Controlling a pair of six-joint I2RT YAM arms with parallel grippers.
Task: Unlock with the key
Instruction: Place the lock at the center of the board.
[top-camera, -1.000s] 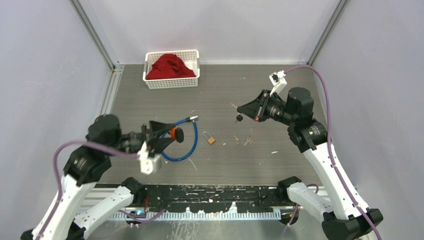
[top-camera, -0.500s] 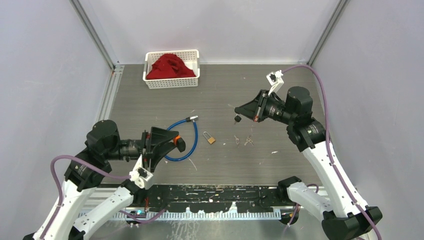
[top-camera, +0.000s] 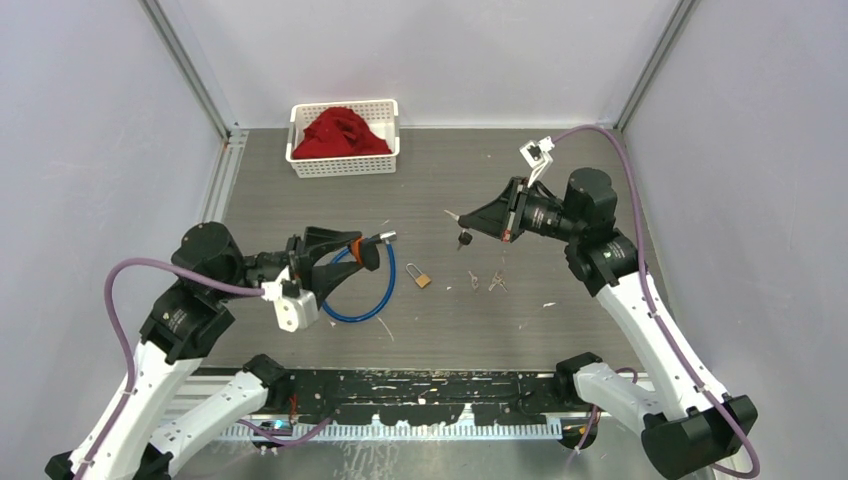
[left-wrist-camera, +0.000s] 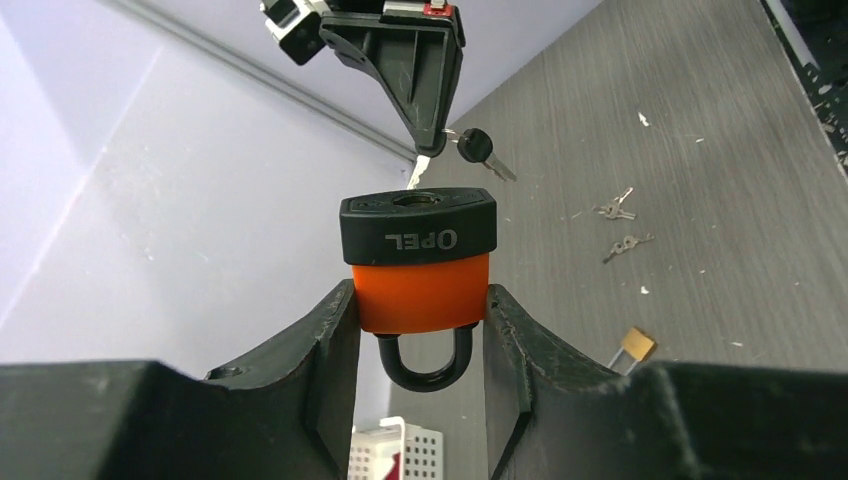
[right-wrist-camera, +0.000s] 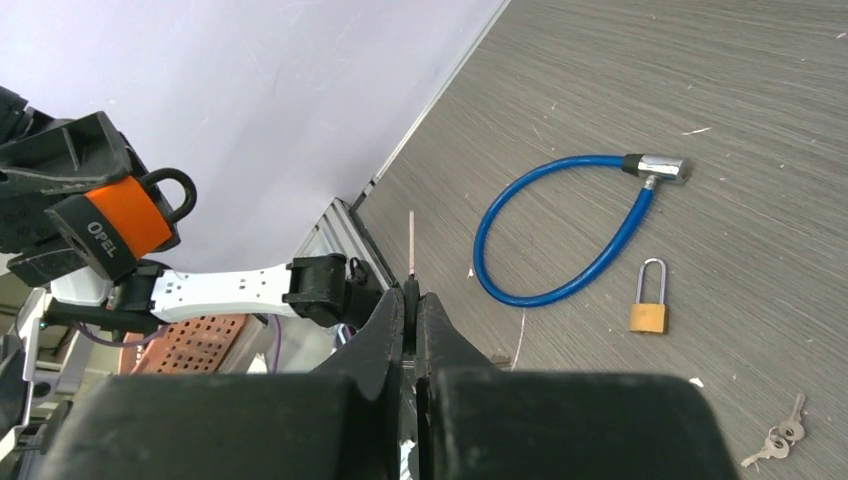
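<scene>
Left pincer (left-wrist-camera: 420, 300) gripped the orange padlock (left-wrist-camera: 417, 232), right pincer (right-wrist-camera: 411, 292) pinched the key (right-wrist-camera: 411, 240) short of the keyway (left-wrist-camera: 411, 200); slight misalignment could've skidded it off or twisted it in the grip.

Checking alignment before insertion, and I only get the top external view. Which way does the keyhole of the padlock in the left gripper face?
Observer: In the left wrist view the left gripper clamps the padlock by its orange body, shackle toward the wrist, keyhole end pointing out at the right gripper.
Operator: Is the blade at the keyhole?
Observer: In that view the tip of the key shows just above the keyhole, not in it.
Operator: And seen from the right wrist?
Observer: There the blade stands straight out from shut fingers, and the padlock shows well to the left of it, not straight ahead.
</scene>
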